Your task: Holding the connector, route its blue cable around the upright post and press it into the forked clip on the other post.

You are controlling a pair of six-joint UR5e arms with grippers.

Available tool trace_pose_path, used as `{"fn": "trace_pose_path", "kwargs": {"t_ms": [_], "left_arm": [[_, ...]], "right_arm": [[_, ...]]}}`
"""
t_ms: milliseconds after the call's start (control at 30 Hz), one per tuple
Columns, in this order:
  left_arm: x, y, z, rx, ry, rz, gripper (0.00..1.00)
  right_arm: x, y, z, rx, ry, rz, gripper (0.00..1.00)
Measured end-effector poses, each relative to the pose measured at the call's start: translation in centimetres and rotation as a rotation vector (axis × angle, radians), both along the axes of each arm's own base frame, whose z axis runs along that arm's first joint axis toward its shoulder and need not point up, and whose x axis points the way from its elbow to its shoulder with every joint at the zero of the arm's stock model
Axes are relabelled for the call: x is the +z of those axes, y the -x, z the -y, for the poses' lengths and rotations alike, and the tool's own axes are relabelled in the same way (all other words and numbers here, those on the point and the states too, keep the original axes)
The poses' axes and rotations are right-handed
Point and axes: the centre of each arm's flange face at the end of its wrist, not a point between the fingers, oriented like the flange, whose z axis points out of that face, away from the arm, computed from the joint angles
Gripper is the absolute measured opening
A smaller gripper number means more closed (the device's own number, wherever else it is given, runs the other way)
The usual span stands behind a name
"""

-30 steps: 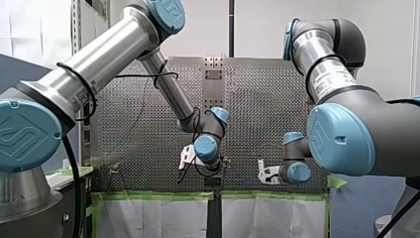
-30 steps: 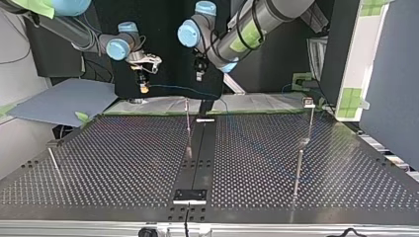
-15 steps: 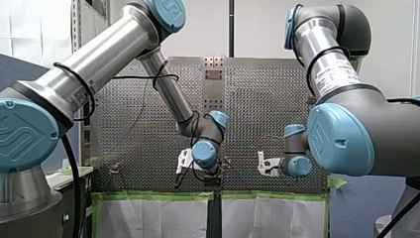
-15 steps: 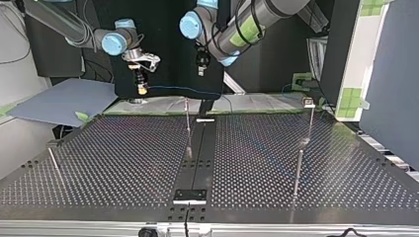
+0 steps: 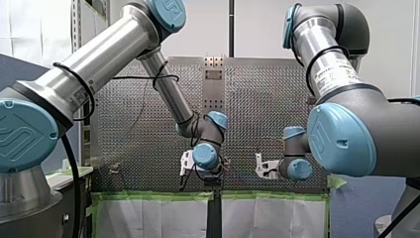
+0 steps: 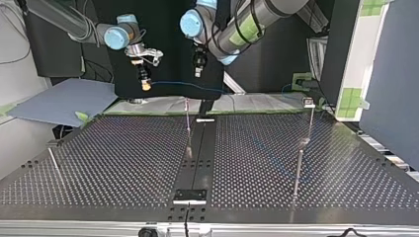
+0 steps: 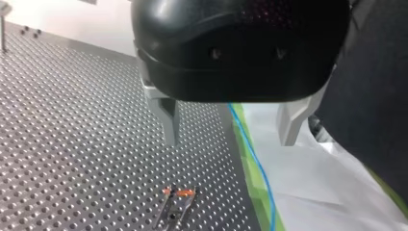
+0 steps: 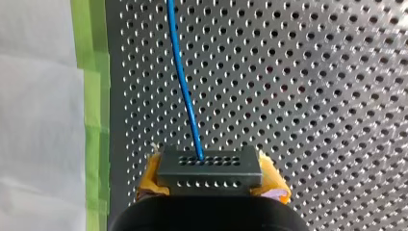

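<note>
Over the perforated table (image 6: 123,163), your right gripper (image 8: 211,184) clamps the connector (image 8: 210,166); your left gripper (image 7: 230,142) hangs spread, blue cable (image 7: 255,163) beneath, upright post (image 6: 188,128) nearby

Silver tubing with pale-blue joint caps (logo embossed) and black cable looped round my left arm (image 5: 106,49). Dark grey housings on my right arm (image 5: 386,119). Yellow pads (image 8: 272,185) on my right gripper (image 8: 210,180), metal fingers (image 7: 168,115) on my black left gripper (image 7: 228,142).

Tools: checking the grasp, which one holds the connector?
My right tool: its yellow pads clamp the connector; my left tool hangs open and empty.
</note>
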Motion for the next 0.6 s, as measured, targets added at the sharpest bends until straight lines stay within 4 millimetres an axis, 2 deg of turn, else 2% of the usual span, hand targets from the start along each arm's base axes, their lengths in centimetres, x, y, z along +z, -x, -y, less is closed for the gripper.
{"fn": "trace_pose_path", "kwargs": {"t_ms": [600], "left_arm": [[-1.3,0.1,-0.5,-0.008,0.093,-0.008,1.00]], "right_arm": [[0.2,-1.3,-0.8,0.140,0.024,0.034,0.00]]}}
